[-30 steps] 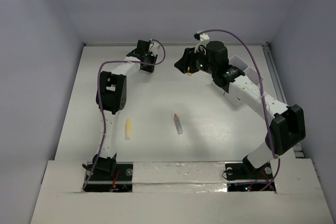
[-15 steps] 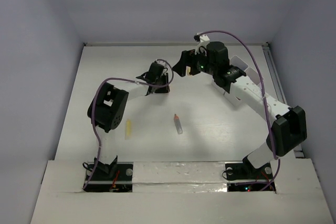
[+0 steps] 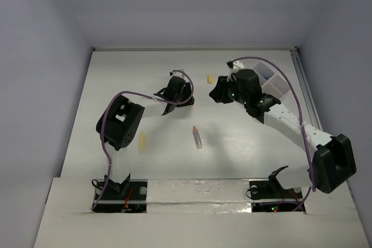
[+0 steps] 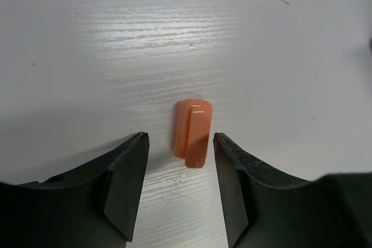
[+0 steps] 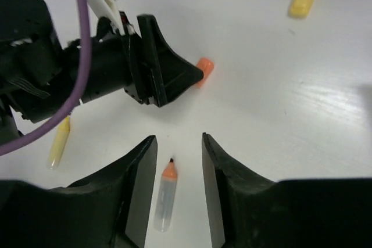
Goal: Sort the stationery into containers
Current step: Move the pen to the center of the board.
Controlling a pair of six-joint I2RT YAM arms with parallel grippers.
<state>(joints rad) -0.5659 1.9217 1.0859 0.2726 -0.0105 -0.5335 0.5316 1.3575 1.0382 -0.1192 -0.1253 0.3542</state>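
Observation:
A small orange eraser-like bit [image 4: 193, 132] lies flat on the white table between the open fingers of my left gripper [image 4: 180, 140], which is low over it and not touching it. My left gripper sits mid-table in the top view [image 3: 183, 93]. My right gripper [image 5: 178, 139] is open and empty, high up behind the orange-capped grey tube [image 5: 165, 196], which lies on the table [image 3: 197, 137]. A yellow eraser-like bit [image 3: 210, 78] lies between the two grippers. A yellow tube [image 3: 142, 142] lies at the near left. The white organiser tray [image 3: 272, 81] is partly hidden behind my right arm.
My two grippers face each other closely at mid-table; the right gripper [image 3: 217, 92] is about a hand's width from the left one. The right wrist view shows the left gripper's fingers [image 5: 174, 76] beside the orange bit [image 5: 203, 65]. Walls enclose the table on three sides.
My left arm has swung from the back of the table to the middle and opened around the orange bit. My right gripper has moved nearer and rightward, uncovering the yellow bit.

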